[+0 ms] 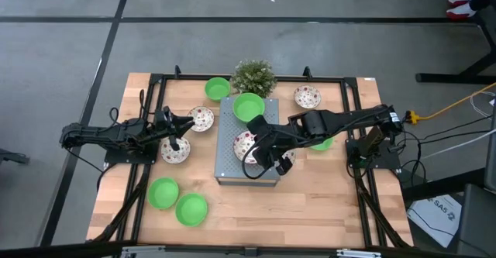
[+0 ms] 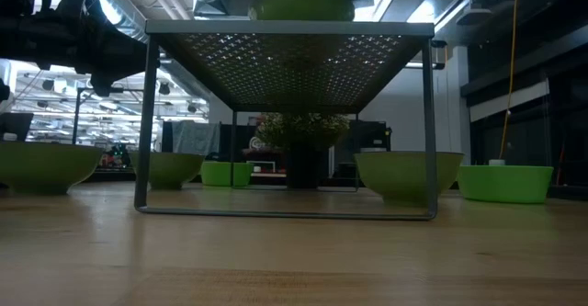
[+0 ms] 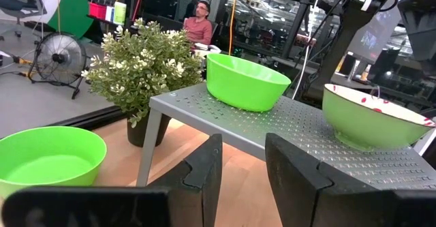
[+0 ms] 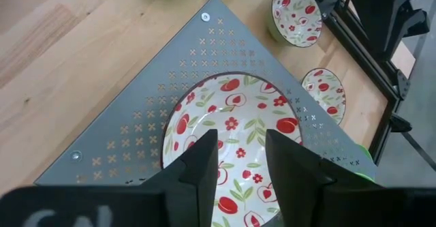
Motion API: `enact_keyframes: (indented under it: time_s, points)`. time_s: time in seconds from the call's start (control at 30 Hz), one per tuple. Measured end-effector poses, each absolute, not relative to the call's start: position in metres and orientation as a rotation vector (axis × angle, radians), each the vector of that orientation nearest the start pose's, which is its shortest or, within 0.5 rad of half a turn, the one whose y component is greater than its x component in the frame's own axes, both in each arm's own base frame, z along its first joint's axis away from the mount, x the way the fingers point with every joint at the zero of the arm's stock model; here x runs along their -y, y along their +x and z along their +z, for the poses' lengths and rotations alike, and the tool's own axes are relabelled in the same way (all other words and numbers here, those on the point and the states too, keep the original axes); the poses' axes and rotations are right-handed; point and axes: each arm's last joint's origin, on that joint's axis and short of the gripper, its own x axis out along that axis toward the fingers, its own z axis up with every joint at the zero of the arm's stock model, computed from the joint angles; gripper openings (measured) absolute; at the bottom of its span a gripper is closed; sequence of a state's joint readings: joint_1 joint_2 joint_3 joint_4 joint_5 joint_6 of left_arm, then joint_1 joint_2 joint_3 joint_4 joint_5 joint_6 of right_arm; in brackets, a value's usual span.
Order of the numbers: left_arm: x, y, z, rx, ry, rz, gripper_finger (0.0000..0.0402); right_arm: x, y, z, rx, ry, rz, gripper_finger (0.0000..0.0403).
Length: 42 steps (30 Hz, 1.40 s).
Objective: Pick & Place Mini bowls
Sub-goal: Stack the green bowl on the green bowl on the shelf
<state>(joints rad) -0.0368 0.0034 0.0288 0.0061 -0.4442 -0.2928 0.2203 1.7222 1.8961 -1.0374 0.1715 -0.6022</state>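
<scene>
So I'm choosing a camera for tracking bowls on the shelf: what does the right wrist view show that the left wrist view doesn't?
Right wrist only: most of the floral inside of the patterned bowl beneath the right end effector, whose fingers stand apart and hold nothing, plus two patterned bowls on the wood.
Left wrist only: the plain green bowl on the shelf, the potted plant, a green bowl on the table, a person behind.
Both: the perforated metal shelf and that patterned bowl.
</scene>
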Motion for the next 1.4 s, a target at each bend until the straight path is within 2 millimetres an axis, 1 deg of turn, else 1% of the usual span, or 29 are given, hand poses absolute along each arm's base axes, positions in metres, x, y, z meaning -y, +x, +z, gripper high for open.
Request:
enact_keyframes:
  time_s: [0.6, 0.77, 0.9, 1.0, 1.13, 1.23, 1.4]
  points:
    - [-0.009, 0.094, 0.174, 0.090, -0.296, 0.400, 0.0107, -0.073, 0.347, 0.393, -0.803, -0.733, 0.304, 0.0123]
    - [-0.009, 0.094, 0.174, 0.090, -0.296, 0.400, 0.0107, -0.070, 0.349, 0.396, -0.759, -0.629, 0.375, 0.0123]
    - [-0.009, 0.094, 0.174, 0.090, -0.297, 0.400, 0.0107, -0.060, 0.346, 0.400, -0.750, -0.503, 0.403, 0.0123]
    - [-0.009, 0.094, 0.174, 0.090, -0.296, 0.400, 0.0107, -0.053, 0.337, 0.410, -0.724, -0.435, 0.395, 0.0123]
    - [-0.009, 0.094, 0.174, 0.090, -0.296, 0.400, 0.0107, -0.050, 0.323, 0.426, -0.682, -0.371, 0.368, 0.0123]
    - [-0.009, 0.094, 0.174, 0.090, -0.296, 0.400, 0.0107, -0.049, 0.310, 0.437, -0.653, -0.323, 0.346, 0.0123]
    - [-0.009, 0.094, 0.174, 0.090, -0.297, 0.400, 0.0107, -0.047, 0.282, 0.456, -0.626, -0.221, 0.312, 0.0123]
